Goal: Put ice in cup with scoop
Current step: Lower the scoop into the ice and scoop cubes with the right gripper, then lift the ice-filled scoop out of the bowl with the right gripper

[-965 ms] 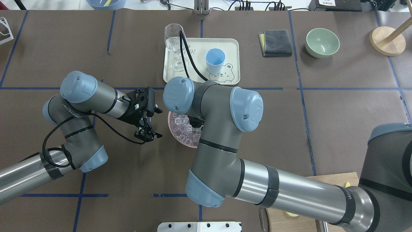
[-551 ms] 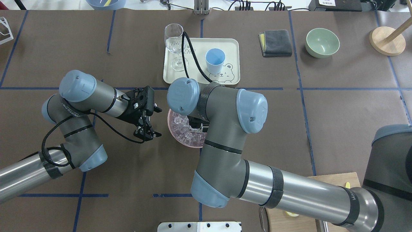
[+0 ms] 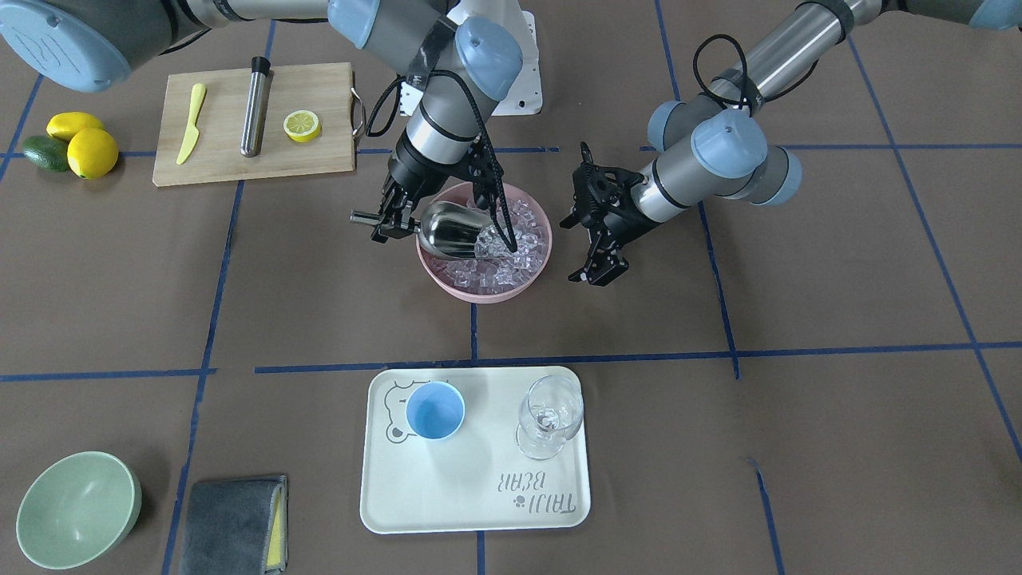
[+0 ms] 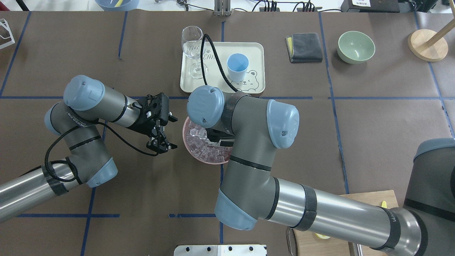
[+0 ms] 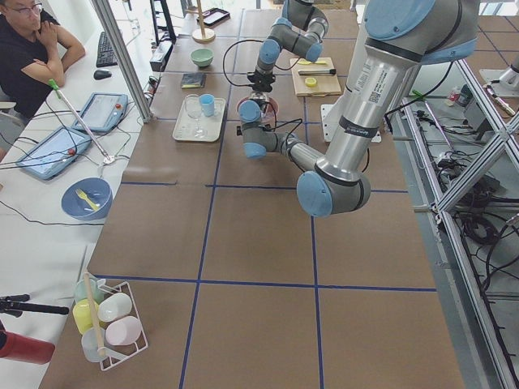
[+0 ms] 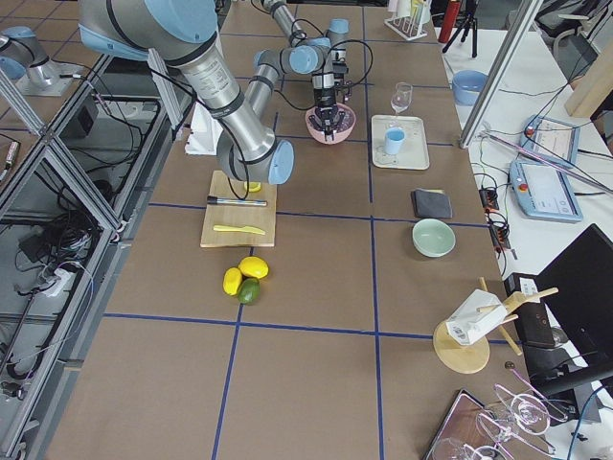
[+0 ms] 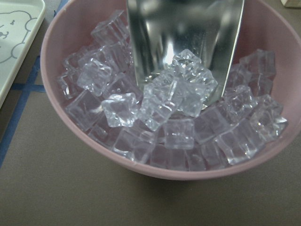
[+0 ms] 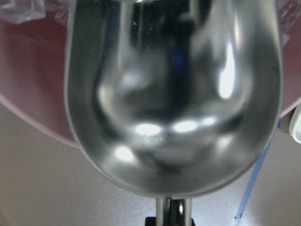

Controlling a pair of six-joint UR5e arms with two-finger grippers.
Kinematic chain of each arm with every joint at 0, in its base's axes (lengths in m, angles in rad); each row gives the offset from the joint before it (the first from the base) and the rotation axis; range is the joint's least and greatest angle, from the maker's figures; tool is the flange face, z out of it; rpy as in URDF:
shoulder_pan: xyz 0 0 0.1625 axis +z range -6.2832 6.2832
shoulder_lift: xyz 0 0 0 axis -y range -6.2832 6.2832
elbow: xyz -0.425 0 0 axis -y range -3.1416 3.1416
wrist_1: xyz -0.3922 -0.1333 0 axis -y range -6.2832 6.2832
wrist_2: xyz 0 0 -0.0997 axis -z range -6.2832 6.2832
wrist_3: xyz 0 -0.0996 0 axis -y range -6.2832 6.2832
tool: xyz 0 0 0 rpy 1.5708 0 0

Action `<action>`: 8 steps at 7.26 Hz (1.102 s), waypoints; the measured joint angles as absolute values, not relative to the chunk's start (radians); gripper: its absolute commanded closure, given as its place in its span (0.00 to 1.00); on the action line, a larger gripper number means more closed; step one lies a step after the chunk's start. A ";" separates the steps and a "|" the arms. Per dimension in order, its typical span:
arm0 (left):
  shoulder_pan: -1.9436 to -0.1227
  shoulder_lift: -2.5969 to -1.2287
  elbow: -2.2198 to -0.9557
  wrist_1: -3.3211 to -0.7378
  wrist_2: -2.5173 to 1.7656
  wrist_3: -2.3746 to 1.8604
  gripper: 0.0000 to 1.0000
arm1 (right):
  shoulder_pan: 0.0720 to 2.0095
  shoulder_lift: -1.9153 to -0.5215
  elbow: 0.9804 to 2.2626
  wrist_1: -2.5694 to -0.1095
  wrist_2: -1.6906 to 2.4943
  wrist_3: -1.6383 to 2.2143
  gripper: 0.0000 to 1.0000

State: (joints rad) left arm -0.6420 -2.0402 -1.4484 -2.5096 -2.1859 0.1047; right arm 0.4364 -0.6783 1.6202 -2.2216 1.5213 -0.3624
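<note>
Right gripper (image 3: 390, 227) clamps the shiny scoop (image 3: 449, 231), its mouth sunk among glassy ice (image 7: 181, 96); left gripper (image 3: 595, 274) hangs spread.

Wine glass (image 3: 549, 415) stands near the cup (image 3: 435, 410) on the tray (image 3: 479, 503).

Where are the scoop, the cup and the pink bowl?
scoop (image 3: 449, 230): front-facing view, on its rounded steel trough.
cup (image 3: 435, 409): front-facing view, on its blue inside.
pink bowl (image 3: 479, 295): front-facing view, on its near outer wall.
</note>
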 measured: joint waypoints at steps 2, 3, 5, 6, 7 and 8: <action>-0.643 -2.040 -1.448 -2.510 -2.186 0.105 0.00 | 0.430 -0.682 1.618 -2.210 1.523 -0.345 1.00; -0.643 -2.040 -1.448 -2.510 -2.186 0.105 0.00 | 0.426 -0.689 1.616 -2.189 1.523 -0.337 1.00; -0.644 -2.040 -1.448 -2.510 -2.186 0.105 0.00 | 0.425 -0.718 1.619 -2.127 1.533 -0.324 1.00; -0.645 -2.040 -1.448 -2.510 -2.186 0.106 0.00 | 0.425 -0.739 1.622 -2.082 1.549 -0.312 1.00; -0.647 -2.039 -1.448 -2.510 -2.186 0.107 0.00 | 0.426 -0.765 1.630 -2.034 1.565 -0.299 1.00; -0.649 -2.039 -1.448 -2.510 -2.186 0.108 0.00 | 0.428 -0.794 1.645 -1.987 1.579 -0.292 1.00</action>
